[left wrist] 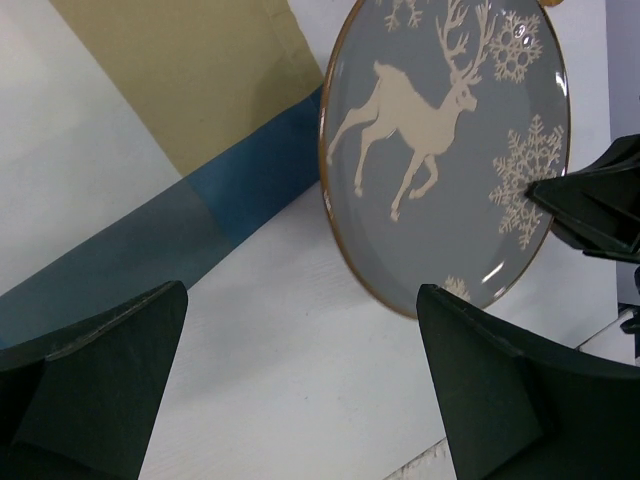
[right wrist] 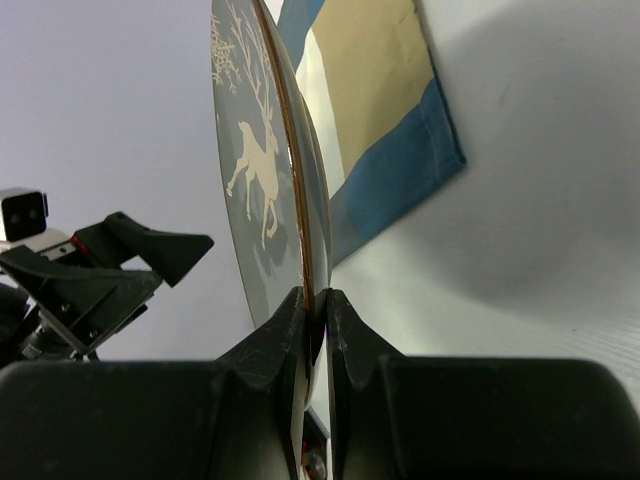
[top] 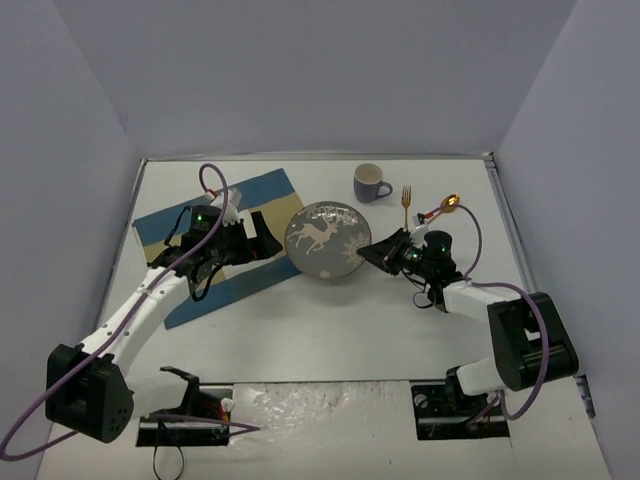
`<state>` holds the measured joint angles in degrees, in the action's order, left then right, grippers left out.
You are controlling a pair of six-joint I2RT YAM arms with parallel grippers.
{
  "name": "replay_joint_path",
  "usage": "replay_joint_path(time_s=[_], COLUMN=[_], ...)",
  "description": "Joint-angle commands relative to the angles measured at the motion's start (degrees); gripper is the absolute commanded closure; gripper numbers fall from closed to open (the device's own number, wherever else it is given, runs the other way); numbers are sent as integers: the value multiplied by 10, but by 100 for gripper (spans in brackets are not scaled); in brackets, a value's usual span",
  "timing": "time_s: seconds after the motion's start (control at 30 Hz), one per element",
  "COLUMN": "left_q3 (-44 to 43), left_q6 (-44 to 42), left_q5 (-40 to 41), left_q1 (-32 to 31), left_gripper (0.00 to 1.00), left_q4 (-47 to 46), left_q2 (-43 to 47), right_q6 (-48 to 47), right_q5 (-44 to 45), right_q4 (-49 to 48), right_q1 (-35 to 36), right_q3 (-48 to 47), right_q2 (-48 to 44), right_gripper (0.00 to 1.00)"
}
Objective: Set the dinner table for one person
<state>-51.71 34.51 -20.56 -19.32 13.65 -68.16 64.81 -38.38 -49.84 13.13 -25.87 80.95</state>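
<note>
One right gripper: pinching the rim of the round grey ceramic reindeer plate, probably for carrying.
Left gripper: gaping empty, plate just ahead.

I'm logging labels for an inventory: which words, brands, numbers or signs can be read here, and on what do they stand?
None: no view shows readable text.
The plate: only a reindeer and snowflakes, no letters.
The mug, placemat, fork, spoon and dinner table: no writing shows.
The arms: any marks are too small to read.
</note>
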Motion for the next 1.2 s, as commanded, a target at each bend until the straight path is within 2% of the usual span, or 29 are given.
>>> replay_joint_path(time_s=[0.0,0.1,0.27,0.43,0.87,1.03,1.17], left_q3=[-37,-37,-39,-27,-3,4,9], left_q6=[67,88,128,169,183,186,184], left_q5=[2,-2,-8,-26,1,3,6], left_q1=[-17,-26,-43,-50,-51,-50,-50], left_gripper=[3,3,11,24,56,61,76], left_q4=[-97,-121,-163,-216,-213,-214,-209], left_q2=[-33,-51,-94,-110,-77,-67,-57], right_q6=[48,49,71,84,87,86,86], right_q5=[-25,-23,-22,-21,-19,-17,-17], right_q4=[-161,-165,-205,-233,-251,-253,-257], right_q1=[21,30,40,48,51,52,52], right_q3=[-60,-63,-60,-56,-45,-40,-37], right_q2=[-4,-1,14,26,37,40,43], right_gripper=[100,100,100,100,100,100,100])
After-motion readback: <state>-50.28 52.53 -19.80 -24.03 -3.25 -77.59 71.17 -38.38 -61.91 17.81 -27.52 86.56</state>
